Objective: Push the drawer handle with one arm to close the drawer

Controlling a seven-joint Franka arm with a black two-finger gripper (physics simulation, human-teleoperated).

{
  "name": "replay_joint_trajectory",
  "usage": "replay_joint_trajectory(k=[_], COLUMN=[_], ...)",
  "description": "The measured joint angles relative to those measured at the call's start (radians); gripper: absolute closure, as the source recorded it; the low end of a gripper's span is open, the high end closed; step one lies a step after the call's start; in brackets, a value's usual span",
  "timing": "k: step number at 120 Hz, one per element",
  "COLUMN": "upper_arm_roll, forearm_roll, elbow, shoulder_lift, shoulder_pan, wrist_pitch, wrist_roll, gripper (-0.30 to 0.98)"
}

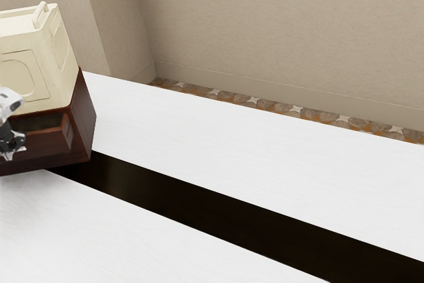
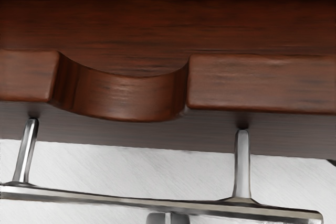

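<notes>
White table (image 1: pixel 99 230) comes nearest. At the exterior view's left, the gripper (image 1: pixel 12 140) is by the open drawer (image 1: pixel 41 145); apart or together, I can't tell. The long handle (image 2: pixel 105 199) runs along the drawer's near face, so push far.

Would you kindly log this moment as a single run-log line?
drawer: open, closing not yet done | metal handle: on its front | gripper: close by drawer | cream container: on cabinet
</notes>
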Motion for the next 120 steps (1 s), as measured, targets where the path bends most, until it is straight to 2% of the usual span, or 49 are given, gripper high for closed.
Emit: replay_joint_trajectory(k=[75,106,120], upper_arm_roll=[-0.002,-0.003,-0.007], forearm_roll=[-0.012,-0.082,-0.103], elbow=[0.16,0.234,0.208], shoulder_lift=[0.146,0.209,0.17], shoulder_pan=[-0.001,0.004,0.003], wrist_pitch=[0.029,0.031,0.024], wrist_roll=[0.026,0.063,0.08], gripper=[0.79,0.79,0.79])
